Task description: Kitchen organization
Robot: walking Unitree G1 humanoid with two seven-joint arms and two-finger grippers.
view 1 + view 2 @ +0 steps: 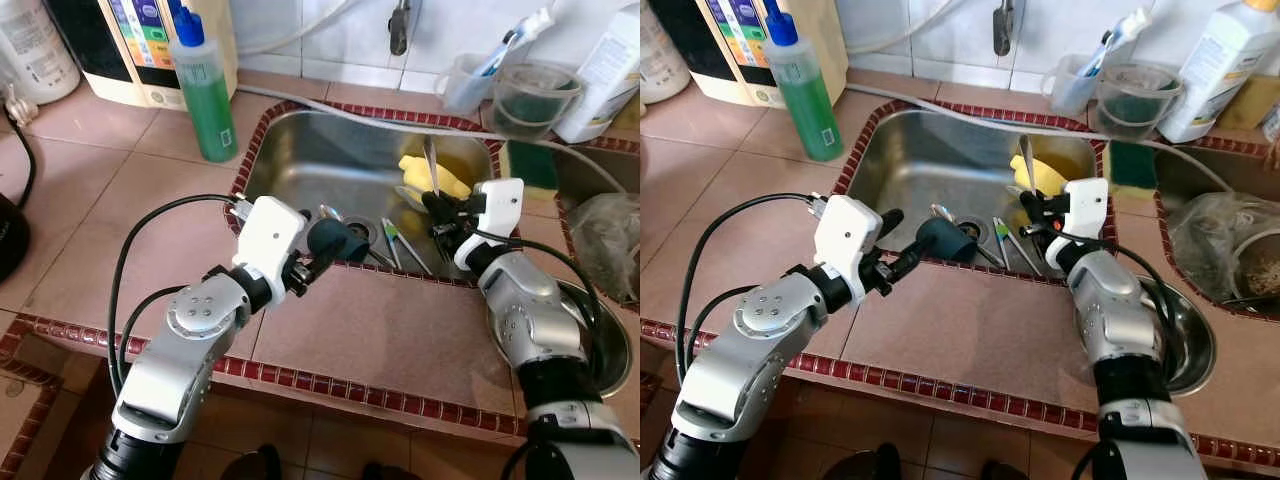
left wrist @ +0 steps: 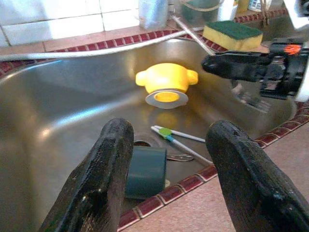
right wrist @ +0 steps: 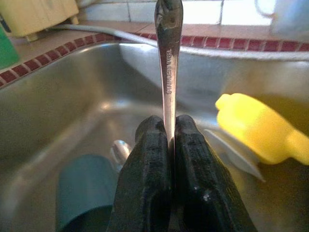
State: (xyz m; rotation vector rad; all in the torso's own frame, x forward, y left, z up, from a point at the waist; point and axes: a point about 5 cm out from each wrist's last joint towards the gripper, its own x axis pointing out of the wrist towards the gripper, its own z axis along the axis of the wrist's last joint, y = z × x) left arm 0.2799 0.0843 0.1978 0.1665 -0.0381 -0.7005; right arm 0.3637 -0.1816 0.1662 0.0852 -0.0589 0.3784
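You have the sink (image 1: pixel 300 150) set into the desk (image 1: pixel 380 340). In it, the cup (image 1: pixel 338 240) lies at the near edge beside the drain; the lid (image 1: pixel 436 178) rests toward its right. Behind the sink's left corner stands the bottle (image 1: pixel 203 92); the sponge (image 1: pixel 531 168) sits on its right rim.

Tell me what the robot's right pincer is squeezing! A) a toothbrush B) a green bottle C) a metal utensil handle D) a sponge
C: the right pincer is shut tight on a thin metal utensil handle that sticks up from between its fingers, above the sink.
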